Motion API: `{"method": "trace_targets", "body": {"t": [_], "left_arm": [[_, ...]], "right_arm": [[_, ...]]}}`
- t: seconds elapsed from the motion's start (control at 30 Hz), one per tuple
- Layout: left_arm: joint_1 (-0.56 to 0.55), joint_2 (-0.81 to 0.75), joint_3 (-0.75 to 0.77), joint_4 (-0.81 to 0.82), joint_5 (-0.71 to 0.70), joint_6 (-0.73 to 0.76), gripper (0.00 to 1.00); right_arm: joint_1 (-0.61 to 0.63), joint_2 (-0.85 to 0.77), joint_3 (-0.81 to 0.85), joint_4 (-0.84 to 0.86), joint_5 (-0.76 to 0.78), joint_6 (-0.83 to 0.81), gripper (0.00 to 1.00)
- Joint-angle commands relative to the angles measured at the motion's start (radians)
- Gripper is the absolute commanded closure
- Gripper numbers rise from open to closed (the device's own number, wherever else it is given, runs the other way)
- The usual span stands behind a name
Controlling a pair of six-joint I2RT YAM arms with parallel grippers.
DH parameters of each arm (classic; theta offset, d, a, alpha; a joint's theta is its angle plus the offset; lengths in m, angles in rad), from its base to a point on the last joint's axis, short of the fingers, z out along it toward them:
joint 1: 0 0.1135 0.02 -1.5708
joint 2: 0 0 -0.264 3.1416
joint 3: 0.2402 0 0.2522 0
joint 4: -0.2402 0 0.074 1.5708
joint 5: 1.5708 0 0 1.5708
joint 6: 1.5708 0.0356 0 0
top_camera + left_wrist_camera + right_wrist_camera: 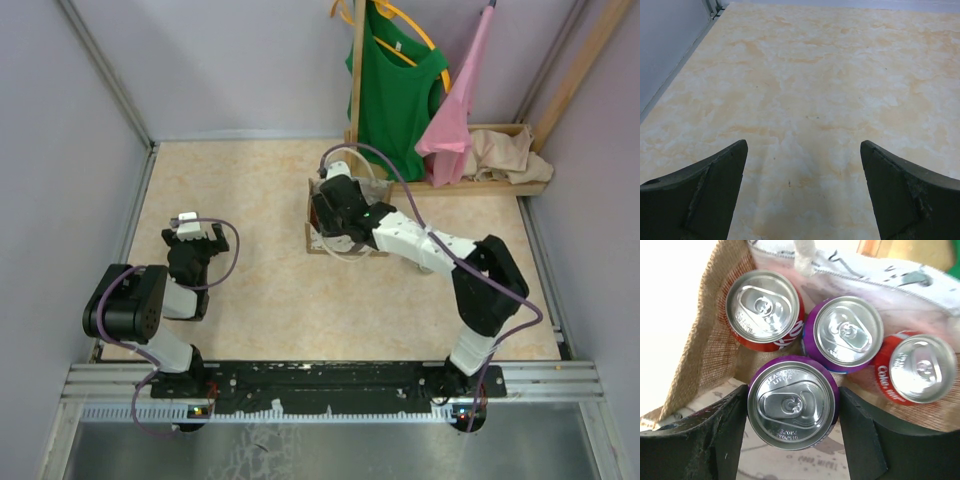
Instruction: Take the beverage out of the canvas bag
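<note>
The drink I have picked is the nearest purple can, which stands upright inside the canvas bag at the 6 o'clock edge of the cluster. I judge it the easiest to lift straight up, since no can sits between it and me. My right pincer reaches down through the bag's mouth with one finger at the can's 9 o'clock and the other at its 3 o'clock. Both lie against its sides with no gap showing, so I take it as gripped at a wide span. Its lid looks larger than the others, which may mean it sits higher, though I cannot tell if it has left the bag's floor. A red can sits at its 11 o'clock, a second purple can at 1 o'clock touches it, and a red Coke can stands at 2 o'clock by the white patterned wall. From above, the bag rests on the table at about 1 o'clock from its centre, near the wooden rack that holds a green shirt. My left pincer hangs wide open over bare tabletop at 9 o'clock, well apart and out of the lift's way.
</note>
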Motion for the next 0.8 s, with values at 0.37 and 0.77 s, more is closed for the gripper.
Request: {"method": "trace_targets", "body": {"t": [0.37,0.77], "left_arm": [[-0.001,0.007,-0.005,0.018,-0.004,0.005,0.00],[-0.001,0.006,-0.006,0.018,-0.004,0.005,0.00]], "right_arm": [[0.000,-0.294,0.118,0.212,0.086,-0.171,1.00],[0.000,-0.682,-0.070,0.193,0.200,-0.178,1.00]]}}
